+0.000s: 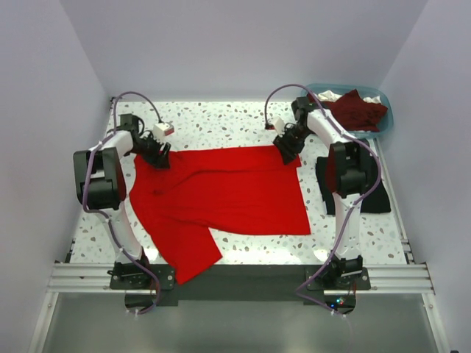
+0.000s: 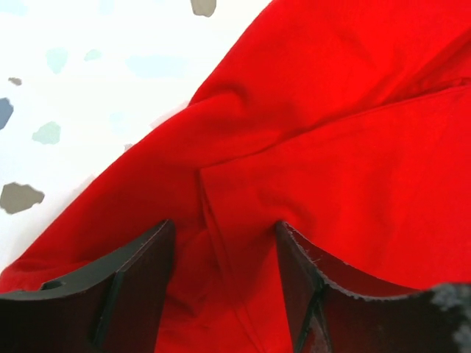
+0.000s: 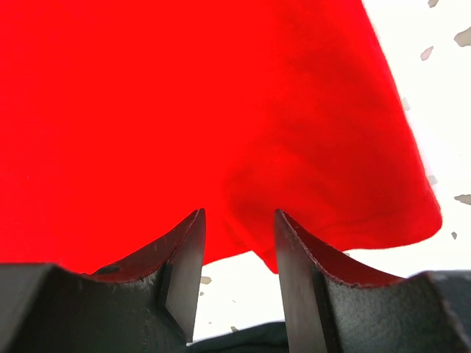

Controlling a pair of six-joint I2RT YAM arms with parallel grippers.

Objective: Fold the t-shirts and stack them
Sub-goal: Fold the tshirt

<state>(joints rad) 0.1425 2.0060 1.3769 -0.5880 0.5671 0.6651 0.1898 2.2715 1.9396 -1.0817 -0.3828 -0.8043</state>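
The bright red t-shirt (image 1: 221,195) lies spread across the table with one sleeve trailing toward the near edge. At its far left corner my left gripper (image 1: 158,156) is open; in the left wrist view my left gripper (image 2: 224,224) has a creased fold of the red t-shirt (image 2: 331,147) lying between its spread fingers. My right gripper (image 1: 287,151) is at the far right corner, partly closed. In the right wrist view my right gripper (image 3: 239,213) meets the edge of the red t-shirt (image 3: 184,110), with bare table showing between the fingers. A black t-shirt (image 1: 372,195) lies at the right. A dark maroon t-shirt (image 1: 359,110) sits in the basket.
The light blue plastic basket (image 1: 385,118) stands at the far right corner with some white cloth in it too. A small white camera is mounted on the left gripper. Walls enclose the table on three sides. A dark edge of the black t-shirt (image 3: 243,344) shows beneath the right fingers.
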